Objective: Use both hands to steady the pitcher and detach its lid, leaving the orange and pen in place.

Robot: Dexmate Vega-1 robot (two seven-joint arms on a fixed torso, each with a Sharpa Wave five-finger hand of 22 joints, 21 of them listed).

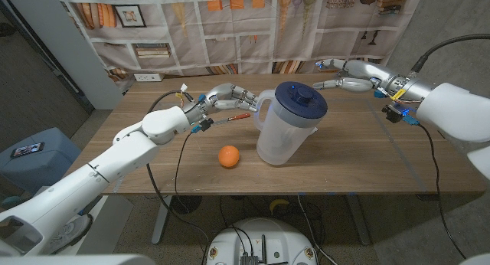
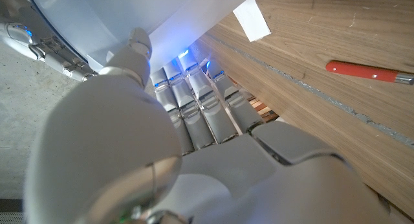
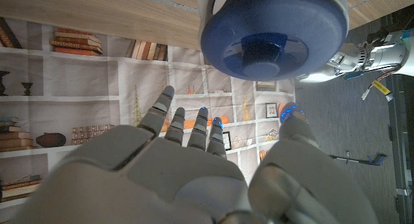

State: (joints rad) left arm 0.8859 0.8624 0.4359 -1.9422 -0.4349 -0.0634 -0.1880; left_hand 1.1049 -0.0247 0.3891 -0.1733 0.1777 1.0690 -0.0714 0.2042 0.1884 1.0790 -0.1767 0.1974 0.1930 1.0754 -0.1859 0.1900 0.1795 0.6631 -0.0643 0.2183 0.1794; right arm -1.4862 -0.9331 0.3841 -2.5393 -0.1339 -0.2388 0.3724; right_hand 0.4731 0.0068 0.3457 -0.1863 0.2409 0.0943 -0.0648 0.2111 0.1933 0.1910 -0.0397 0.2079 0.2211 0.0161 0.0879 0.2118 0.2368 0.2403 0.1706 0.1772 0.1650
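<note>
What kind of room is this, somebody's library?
Probably a lab or test room, not a library: the bookshelves are a printed backdrop, and behind a plain table with a pitcher are bare concrete floor and cables.

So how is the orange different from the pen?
The orange is round and orange all over; the pen is long, thin and red. The orange sits out in the open to the left of the pitcher, near the table's front edge; the pen lies further back, beside the left hand. Both rest on the wooden table, and neither hand is holding them.
</note>
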